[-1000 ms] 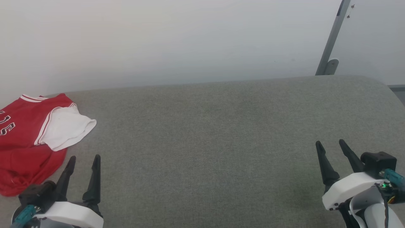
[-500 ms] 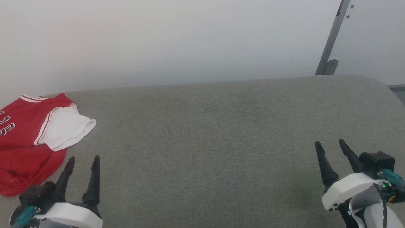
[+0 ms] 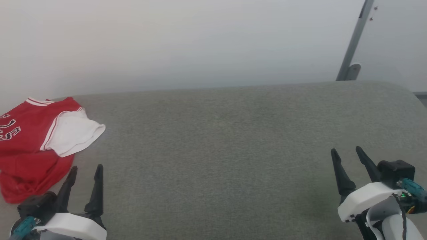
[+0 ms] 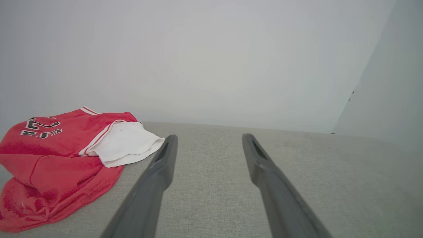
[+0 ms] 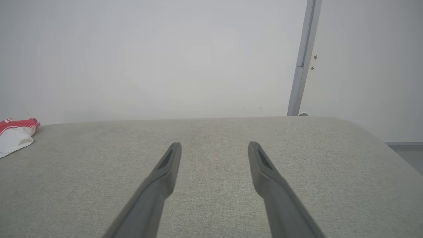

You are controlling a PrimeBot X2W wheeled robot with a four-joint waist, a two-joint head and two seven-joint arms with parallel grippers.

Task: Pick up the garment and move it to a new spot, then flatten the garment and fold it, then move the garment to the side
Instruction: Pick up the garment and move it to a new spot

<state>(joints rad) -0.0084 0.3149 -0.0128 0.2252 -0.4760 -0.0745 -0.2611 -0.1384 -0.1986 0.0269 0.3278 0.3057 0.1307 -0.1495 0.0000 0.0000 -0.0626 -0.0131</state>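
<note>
The garment [image 3: 30,143], a red jersey with striped trim and a white sleeve, lies crumpled at the far left of the grey fabric surface [image 3: 233,140]. Black white-outlined lettering shows on it in the left wrist view [image 4: 56,158]. A small corner of the garment [image 5: 16,135] reaches the left edge of the right wrist view. My left gripper [image 3: 86,168] stands open just right of the garment's near edge, apart from it. My right gripper [image 3: 345,150] is open at the lower right, far from the garment. Nothing sits between either pair of fingers.
A plain pale wall [image 3: 200,43] rises behind the surface. A slanted grey metal post [image 3: 353,43] stands at the back right, beyond the rounded far right corner of the surface.
The whole head picture has shifted slightly, so the camera moved a little. Both grippers stay open and almost still; the garment lies as before.
</note>
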